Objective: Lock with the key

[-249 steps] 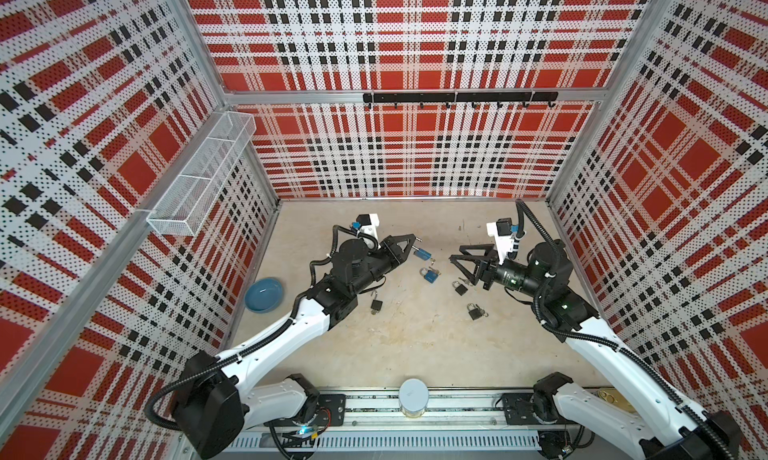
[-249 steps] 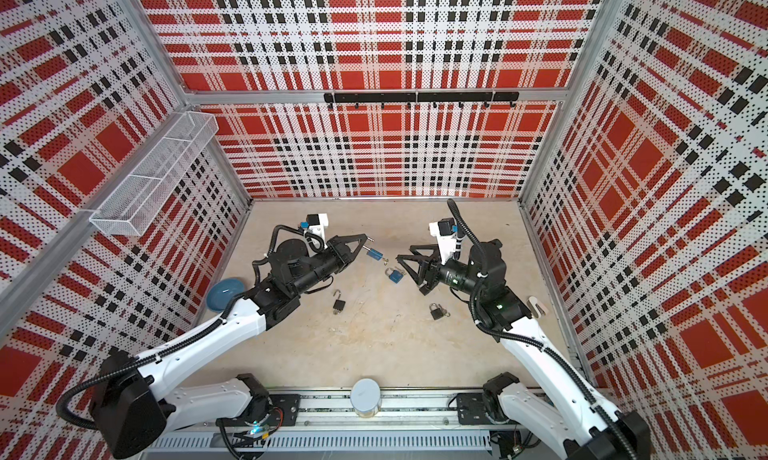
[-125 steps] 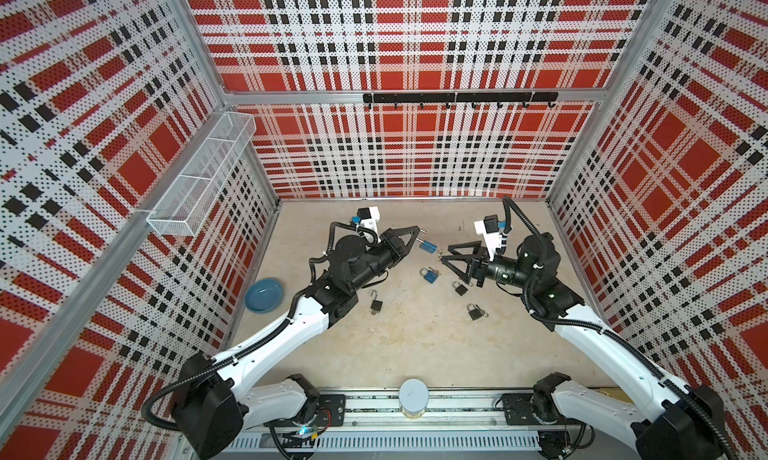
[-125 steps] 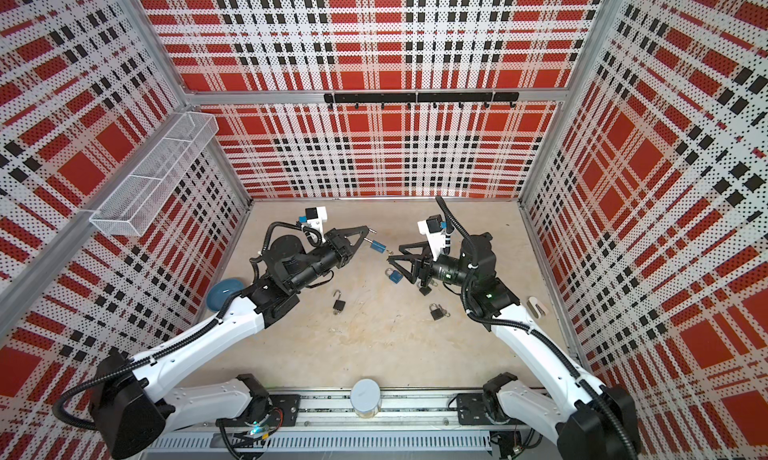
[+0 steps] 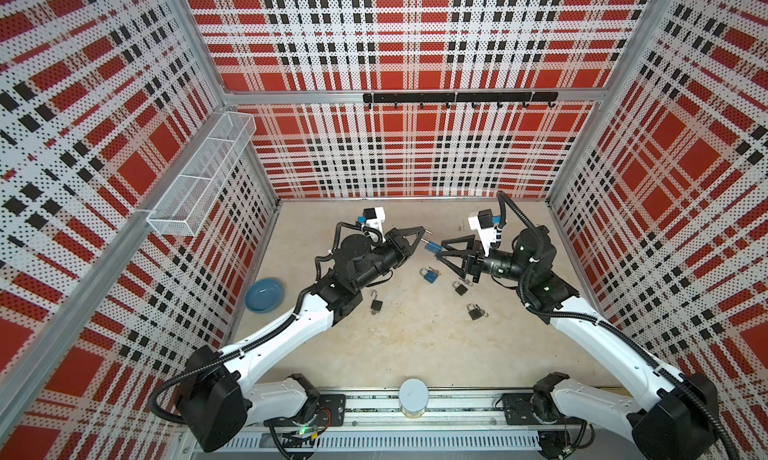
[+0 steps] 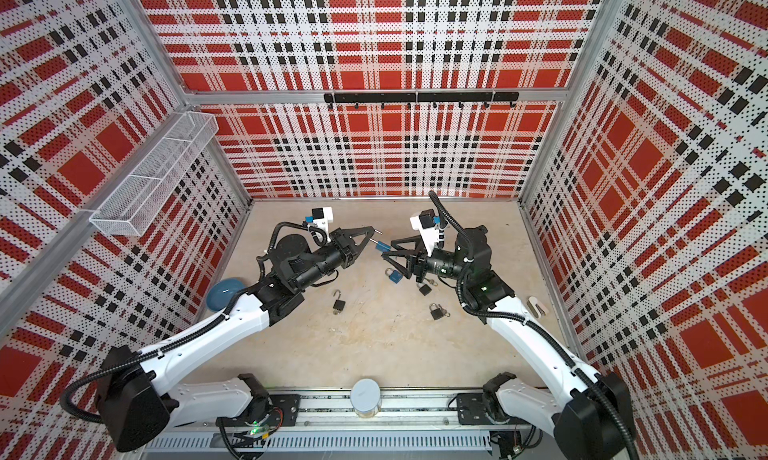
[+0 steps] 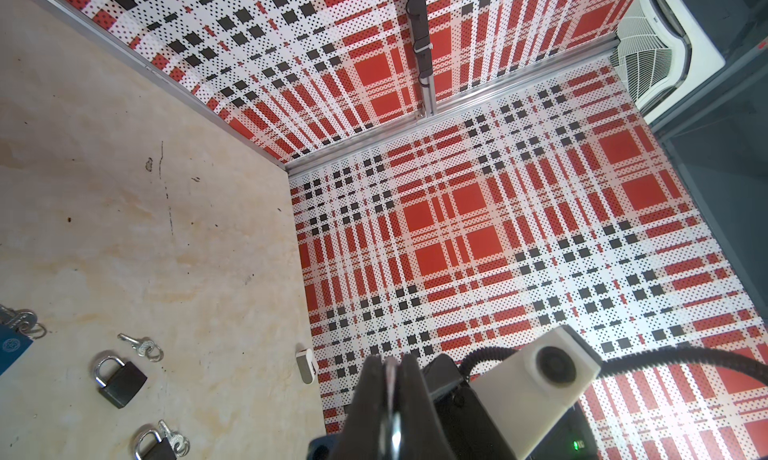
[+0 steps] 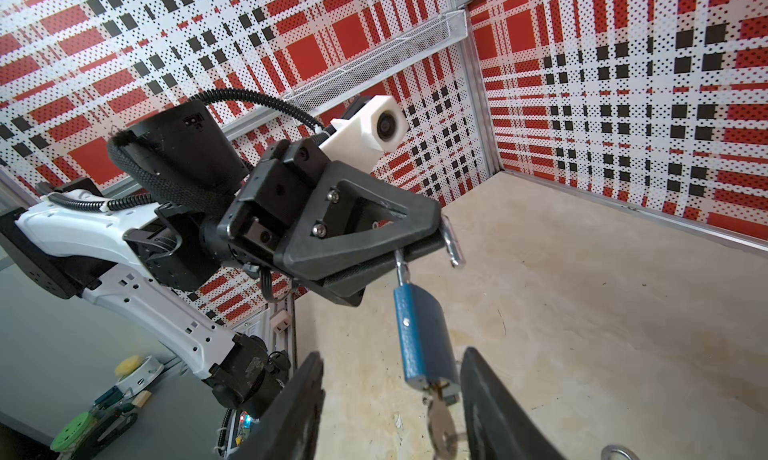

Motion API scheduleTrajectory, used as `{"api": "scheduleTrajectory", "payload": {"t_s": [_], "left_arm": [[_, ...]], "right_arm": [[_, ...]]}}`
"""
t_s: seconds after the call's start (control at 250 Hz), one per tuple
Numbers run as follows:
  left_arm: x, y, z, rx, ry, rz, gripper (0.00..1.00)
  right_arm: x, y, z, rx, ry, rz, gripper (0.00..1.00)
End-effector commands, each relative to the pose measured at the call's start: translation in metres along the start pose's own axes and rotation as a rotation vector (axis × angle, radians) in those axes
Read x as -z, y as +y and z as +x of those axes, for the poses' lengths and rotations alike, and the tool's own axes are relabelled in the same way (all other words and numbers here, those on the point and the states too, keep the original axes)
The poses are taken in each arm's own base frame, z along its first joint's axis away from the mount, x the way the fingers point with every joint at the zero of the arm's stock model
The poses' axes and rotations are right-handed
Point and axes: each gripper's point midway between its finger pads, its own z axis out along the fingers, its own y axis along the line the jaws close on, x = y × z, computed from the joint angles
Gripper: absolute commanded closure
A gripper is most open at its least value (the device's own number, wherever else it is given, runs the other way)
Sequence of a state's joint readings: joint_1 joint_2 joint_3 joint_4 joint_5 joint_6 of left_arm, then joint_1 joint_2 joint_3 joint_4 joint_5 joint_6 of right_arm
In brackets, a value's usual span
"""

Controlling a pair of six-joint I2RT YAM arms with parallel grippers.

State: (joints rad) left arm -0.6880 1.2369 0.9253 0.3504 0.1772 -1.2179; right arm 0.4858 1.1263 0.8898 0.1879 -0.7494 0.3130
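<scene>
A blue padlock (image 5: pixel 431 247) (image 6: pixel 379 244) hangs in the air by its open silver shackle (image 8: pixel 453 245), with my left gripper (image 5: pixel 424 233) (image 6: pixel 372 231) (image 7: pixel 388 360) (image 8: pixel 436 239) shut on that shackle. In the right wrist view the padlock body (image 8: pixel 424 333) points toward the camera, and a silver key (image 8: pixel 440 429) sticks out of its bottom. My right gripper (image 5: pixel 440 249) (image 6: pixel 387 248) (image 8: pixel 392 374) is open, one finger on each side of the key and the lock's lower end. I see no finger pressing on the key.
On the floor lie a second blue padlock (image 5: pixel 431 275) with keys, two shut black padlocks (image 5: pixel 459 288) (image 5: pixel 473 311) and one open black padlock (image 5: pixel 376 305). A blue bowl (image 5: pixel 264 294) sits by the left wall under a wire basket (image 5: pixel 199 175).
My right gripper has moved left up to the hanging padlock and its jaws have narrowed around the key. My left gripper has lifted the padlock a little toward the back.
</scene>
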Motion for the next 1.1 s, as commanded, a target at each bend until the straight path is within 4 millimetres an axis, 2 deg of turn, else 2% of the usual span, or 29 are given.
{"api": "scheduleTrajectory", "payload": {"t_s": [0.0, 0.112, 0.34, 0.612, 1.096], "left_arm": [[0.001, -0.0425, -0.0076, 0.01, -0.017, 0.129, 1.0], [0.0011, -0.0434, -0.0079, 0.014, -0.018, 0.136, 1.0], [0.0021, -0.0453, -0.0082, 0.016, -0.019, 0.143, 1.0], [0.001, -0.0435, -0.0065, 0.019, -0.013, 0.142, 1.0], [0.0004, -0.0404, -0.004, 0.031, -0.005, 0.144, 1.0]], "right_arm": [[-0.0065, 0.004, -0.0082, 0.078, -0.008, -0.001, 0.5], [-0.0106, 0.0022, -0.0057, 0.08, 0.003, 0.001, 0.54], [-0.0134, -0.0041, -0.0041, 0.087, 0.014, 0.023, 0.56], [-0.0117, -0.0048, -0.0078, 0.099, 0.001, 0.04, 0.72], [-0.0116, -0.0053, -0.0125, 0.109, -0.012, 0.049, 0.71]]}}
